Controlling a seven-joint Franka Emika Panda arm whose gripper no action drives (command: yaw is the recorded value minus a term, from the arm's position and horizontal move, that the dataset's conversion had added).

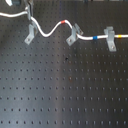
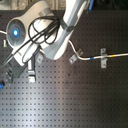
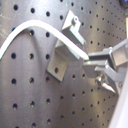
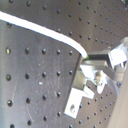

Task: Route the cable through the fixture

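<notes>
A white cable (image 1: pixel 50 29) with red (image 1: pixel 62 22), blue (image 1: pixel 95 37) and yellow (image 1: pixel 120 36) marks runs along the top of the first exterior view. It passes the left fixture (image 1: pixel 30 34), the middle fixture (image 1: pixel 73 35) and the right fixture (image 1: pixel 110 39). My gripper (image 3: pixel 91 63) is shut on the cable (image 3: pixel 30 29), just beside a grey fixture (image 3: pixel 61 56) in the first wrist view. The second wrist view shows the same grip (image 4: pixel 89 64) on the cable (image 4: pixel 45 28), with the fixture (image 4: pixel 77 97) close by. In the first exterior view the gripper (image 1: pixel 28 7) is at the top left edge, mostly cropped.
The black perforated board (image 1: pixel 65 85) fills all views. In the second exterior view the white arm (image 2: pixel 55 35) with black hoses covers the left part of the cable. The middle fixture (image 2: pixel 73 58) and right fixture (image 2: pixel 103 59) show there.
</notes>
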